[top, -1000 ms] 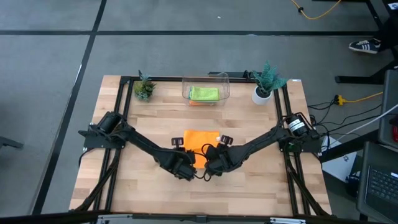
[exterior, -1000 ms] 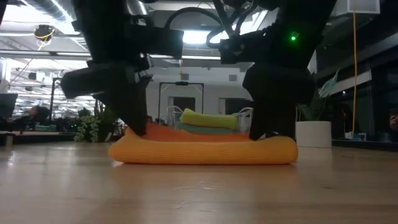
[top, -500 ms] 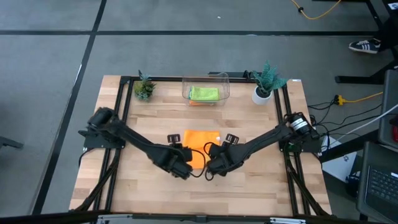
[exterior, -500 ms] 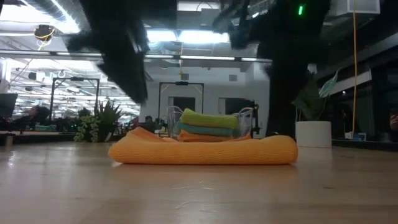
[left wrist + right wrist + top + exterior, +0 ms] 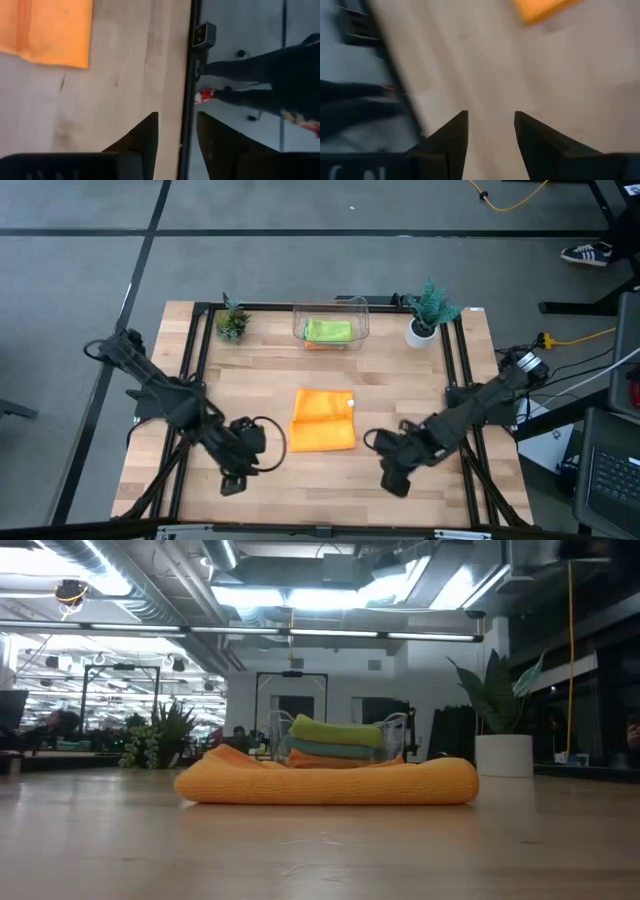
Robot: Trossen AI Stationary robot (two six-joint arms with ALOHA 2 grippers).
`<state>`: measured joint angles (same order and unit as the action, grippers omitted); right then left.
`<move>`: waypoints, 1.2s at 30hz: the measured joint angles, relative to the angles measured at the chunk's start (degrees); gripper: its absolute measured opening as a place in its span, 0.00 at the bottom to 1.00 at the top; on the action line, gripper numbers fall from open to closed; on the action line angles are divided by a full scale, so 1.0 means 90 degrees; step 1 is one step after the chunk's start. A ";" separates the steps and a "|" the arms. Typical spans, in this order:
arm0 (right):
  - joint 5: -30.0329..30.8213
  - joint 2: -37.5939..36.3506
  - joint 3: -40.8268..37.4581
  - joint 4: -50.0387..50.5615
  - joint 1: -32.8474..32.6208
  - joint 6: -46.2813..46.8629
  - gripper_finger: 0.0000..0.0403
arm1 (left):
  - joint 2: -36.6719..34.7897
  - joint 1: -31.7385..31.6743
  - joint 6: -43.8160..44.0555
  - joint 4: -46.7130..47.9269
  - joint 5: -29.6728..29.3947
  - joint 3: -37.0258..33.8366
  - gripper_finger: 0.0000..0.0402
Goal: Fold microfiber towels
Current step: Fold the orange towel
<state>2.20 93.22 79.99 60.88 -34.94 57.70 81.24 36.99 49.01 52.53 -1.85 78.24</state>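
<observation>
both of my arms are pulling back from the middle of the table, where a second ago they were bent over the orange towel [image 5: 324,421] with the fingers down at its near edge; now my left gripper [image 5: 231,481] is sitting near the front left of the table [image 5: 300,480] and my right gripper [image 5: 395,479] near the front right, each well apart from the cloth. both sets of fingers are standing spread with an empty gap between them, as both wrist views are showing, and neither is pinching anything. the orange towel is lying folded at the table's centre, a rounded fold facing the low camera, its layers looking roughly aligned from above. behind it the clear bin [image 5: 331,322] is holding a lime green towel [image 5: 328,331] on top of a teal-blue one [image 5: 335,748], with orange showing beneath. i am judging the fold itself as unfinished and the step in hand as folding this piece further. to do that well, i am advising a low approach at both ends of one edge, closing on all layers together, lifting level so the fold is not opening, and lining up the edges before lowering. two potted plants [image 5: 232,320] are flanking the bin and are needing a clear berth.
</observation>
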 joint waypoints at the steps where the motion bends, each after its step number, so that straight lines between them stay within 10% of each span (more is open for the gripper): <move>1: -0.0024 -0.0137 -0.0259 -0.0459 -0.0124 0.0283 0.40 | -0.0078 0.0084 0.0175 -0.0108 -0.0064 -0.0115 0.31; 7: -0.1168 -0.0152 -0.2327 -0.5816 -0.0408 0.0536 0.40 | 0.0004 0.0211 0.0305 -0.2834 0.0057 -0.1803 0.31; 11: -0.0494 0.0133 -0.3222 -0.8724 -0.0058 -0.0352 0.40 | 0.0035 -0.0101 -0.0447 -0.6219 -0.0058 -0.3198 0.31; 15: 0.0912 0.0178 -0.3435 -0.7730 0.0343 -0.0850 0.40 | -0.0051 -0.0603 -0.0927 -0.6490 -0.1257 -0.3685 0.31; 25: 0.1726 0.0264 -0.3194 -0.7123 0.0773 -0.3049 0.40 | 0.0736 -0.1084 -0.2170 -0.5807 -0.1171 -0.3417 0.31; 36: 0.2253 0.0264 -0.3031 -0.5835 0.1223 -0.2136 0.40 | 0.0728 -0.1832 -0.2102 -0.3888 -0.1342 -0.3400 0.31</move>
<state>22.48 95.59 52.71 8.36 -23.93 38.48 87.79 20.50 30.09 17.54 -13.93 47.64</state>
